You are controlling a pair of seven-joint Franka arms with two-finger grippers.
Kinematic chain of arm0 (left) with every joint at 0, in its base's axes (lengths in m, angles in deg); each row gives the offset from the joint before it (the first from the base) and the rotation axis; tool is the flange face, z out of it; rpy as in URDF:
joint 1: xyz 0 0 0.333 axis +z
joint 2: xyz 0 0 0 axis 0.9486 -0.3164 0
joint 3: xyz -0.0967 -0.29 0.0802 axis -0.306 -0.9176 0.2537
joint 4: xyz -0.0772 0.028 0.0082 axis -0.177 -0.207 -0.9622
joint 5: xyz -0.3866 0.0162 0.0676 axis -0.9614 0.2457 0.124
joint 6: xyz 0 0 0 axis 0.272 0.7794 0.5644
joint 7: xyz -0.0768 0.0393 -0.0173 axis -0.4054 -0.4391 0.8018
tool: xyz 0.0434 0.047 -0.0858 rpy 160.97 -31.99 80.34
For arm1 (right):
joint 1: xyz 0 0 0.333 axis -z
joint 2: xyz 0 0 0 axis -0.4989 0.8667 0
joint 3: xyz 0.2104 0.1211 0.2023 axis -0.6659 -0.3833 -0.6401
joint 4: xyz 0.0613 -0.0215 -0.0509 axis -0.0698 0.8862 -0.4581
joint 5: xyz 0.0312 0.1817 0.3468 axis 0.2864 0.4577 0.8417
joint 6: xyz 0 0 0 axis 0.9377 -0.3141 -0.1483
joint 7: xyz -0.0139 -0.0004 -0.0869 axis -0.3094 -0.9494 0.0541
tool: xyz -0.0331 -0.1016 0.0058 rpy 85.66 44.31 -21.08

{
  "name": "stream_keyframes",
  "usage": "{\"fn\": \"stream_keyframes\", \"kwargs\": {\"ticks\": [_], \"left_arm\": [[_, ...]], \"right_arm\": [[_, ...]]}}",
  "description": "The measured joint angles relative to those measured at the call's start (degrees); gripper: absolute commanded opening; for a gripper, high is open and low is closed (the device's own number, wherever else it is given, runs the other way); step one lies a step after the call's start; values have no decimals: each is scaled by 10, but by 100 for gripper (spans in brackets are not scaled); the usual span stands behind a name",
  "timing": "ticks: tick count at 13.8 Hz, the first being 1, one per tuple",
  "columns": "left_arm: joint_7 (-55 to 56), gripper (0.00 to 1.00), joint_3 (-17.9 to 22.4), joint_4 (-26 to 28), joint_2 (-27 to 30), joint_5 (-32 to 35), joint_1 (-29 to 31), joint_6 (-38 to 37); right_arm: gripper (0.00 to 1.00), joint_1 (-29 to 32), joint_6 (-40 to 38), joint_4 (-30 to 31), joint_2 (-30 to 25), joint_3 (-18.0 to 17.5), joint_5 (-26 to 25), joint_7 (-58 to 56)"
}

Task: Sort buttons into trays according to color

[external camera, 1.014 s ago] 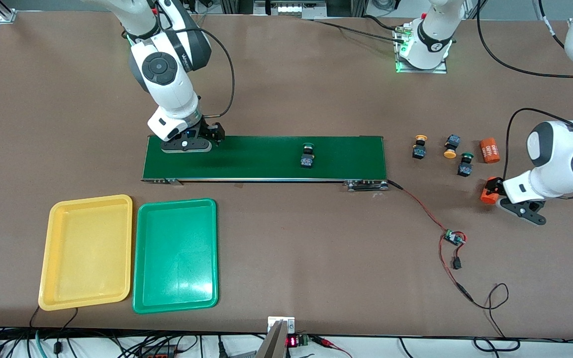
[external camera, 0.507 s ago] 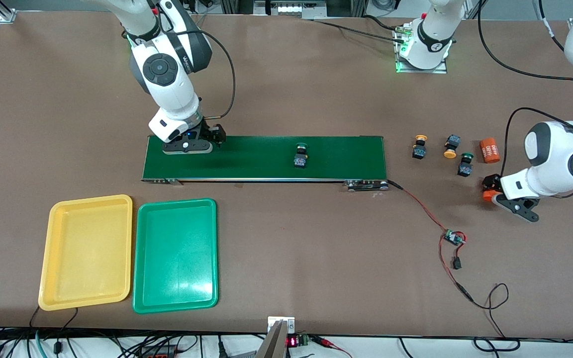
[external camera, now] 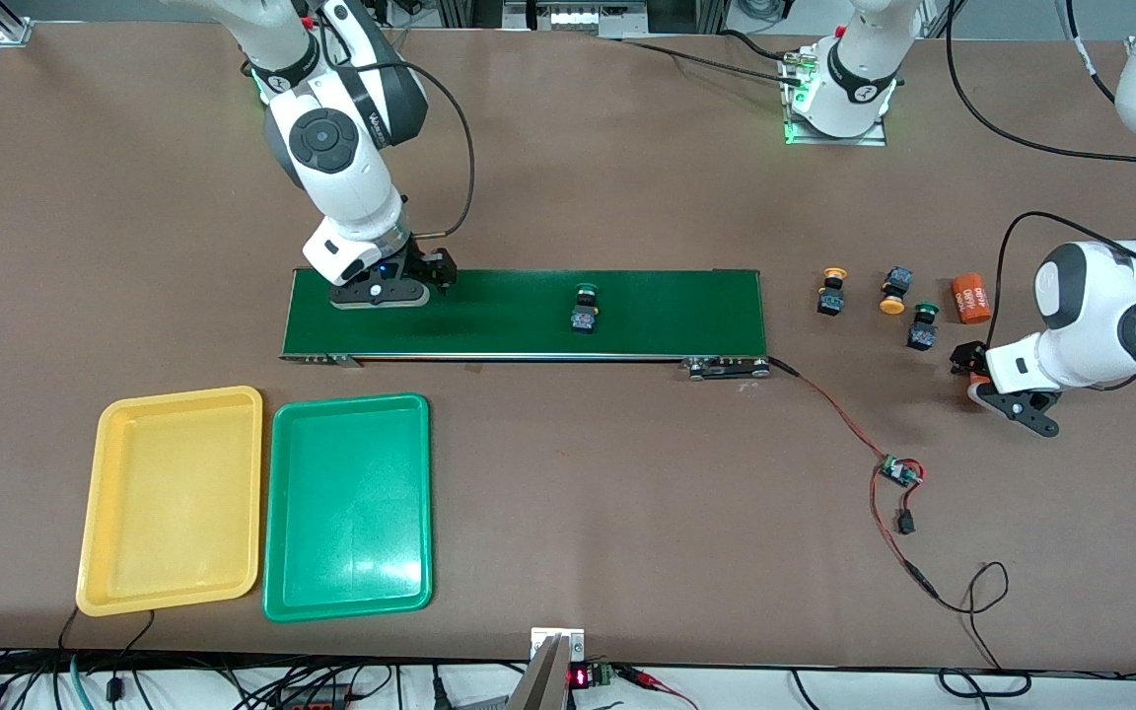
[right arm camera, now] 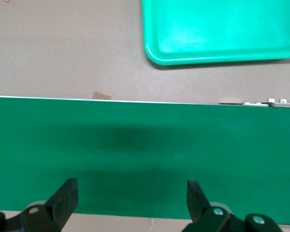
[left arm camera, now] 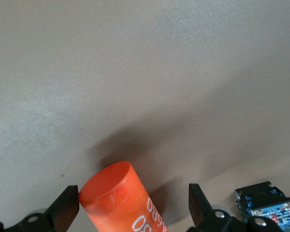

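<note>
With both end effectors wide open and empty, the right end effector (external camera: 383,293) should wait low over the conveyor belt (external camera: 667,301) at its 9 o'clock end and close squarely once the green-capped button (external camera: 584,309) arrives, while the left end effector (external camera: 1007,399) straddles an orange cylinder (left arm camera: 121,198).

The front view looks down from high across the bench (external camera: 568,148), facing both bases. The right wrist view hangs close over the conveyor belt (right arm camera: 145,154), sharing the green tray (right arm camera: 217,29); the left wrist view shares an orange cylinder (left arm camera: 123,200).

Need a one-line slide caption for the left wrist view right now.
Left tool open, an orange cylinder between its fingers, one button beside it on the table.
</note>
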State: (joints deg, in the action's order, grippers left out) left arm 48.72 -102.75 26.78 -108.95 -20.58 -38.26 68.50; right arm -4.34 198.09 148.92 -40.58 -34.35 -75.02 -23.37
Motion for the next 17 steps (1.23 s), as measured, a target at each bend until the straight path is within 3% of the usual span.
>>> {"fn": "stream_keyframes", "kwargs": {"ticks": [4,5,6,7,8,10,13,17], "left_arm": [[9,99,6,1,-2,-54,9,-12],[14,95,6,1,-3,-56,14,-13],[17,76,7,2,-6,-57,17,-13],[18,46,7,3,-7,-57,20,-13],[18,24,7,4,-8,-57,21,-13],[19,2,6,4,-8,-57,21,-13],[19,0,-5,-2,7,-57,8,-38],[19,0,-16,-8,97,-57,-86,-123]], "right_arm": [[100,-19,0,-33,27,0,1,30],[100,-21,0,-43,37,0,1,34],[100,-24,0,-54,45,-1,1,39],[100,-27,0,-63,54,-1,1,47],[100,-31,0,-71,60,-1,1,56],[100,-36,0,-80,66,-1,1,68],[100,-37,0,-83,67,-1,1,81],[100,-45,0,-88,71,-1,1,88]]}}
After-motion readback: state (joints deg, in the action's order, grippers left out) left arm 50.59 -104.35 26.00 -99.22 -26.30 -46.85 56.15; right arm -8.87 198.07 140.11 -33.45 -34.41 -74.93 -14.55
